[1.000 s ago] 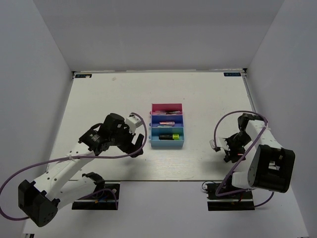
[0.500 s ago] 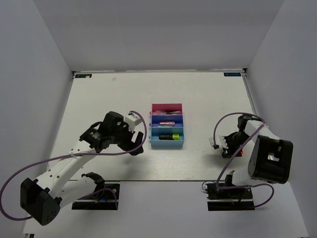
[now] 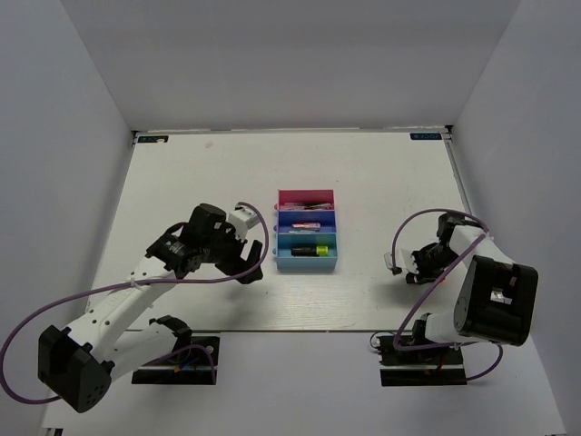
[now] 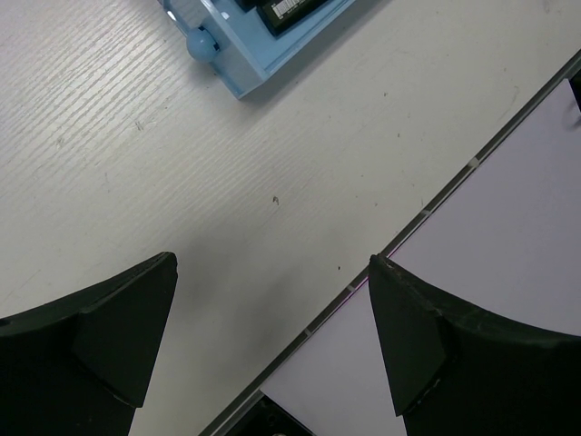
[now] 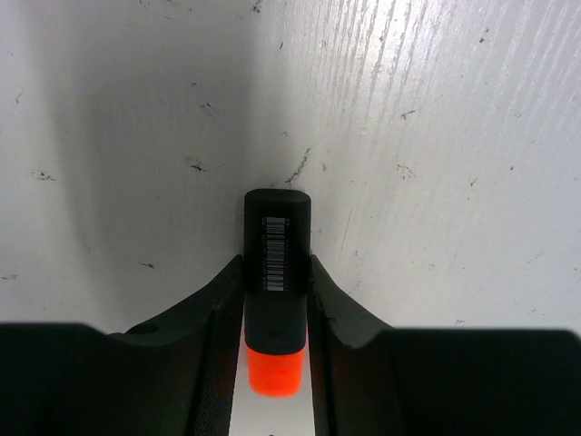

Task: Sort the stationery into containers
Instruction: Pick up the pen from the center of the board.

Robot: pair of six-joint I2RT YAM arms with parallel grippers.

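The left gripper [image 4: 272,263] is held well above the table [image 3: 200,173], just left of the trays. Its jaws are spread and nothing is held between them. In the middle, three joined trays are set in a row: the pink tray [image 3: 305,193] farthest, the dark blue tray [image 3: 282,222] between, the light blue tray [image 3: 307,264] nearest. A green highlighter [image 3: 309,249] is laid in the light blue tray. Well apart on the right, an orange highlighter [image 5: 276,227] is pinched at its black body by the right gripper [image 5: 276,265], close above the table.
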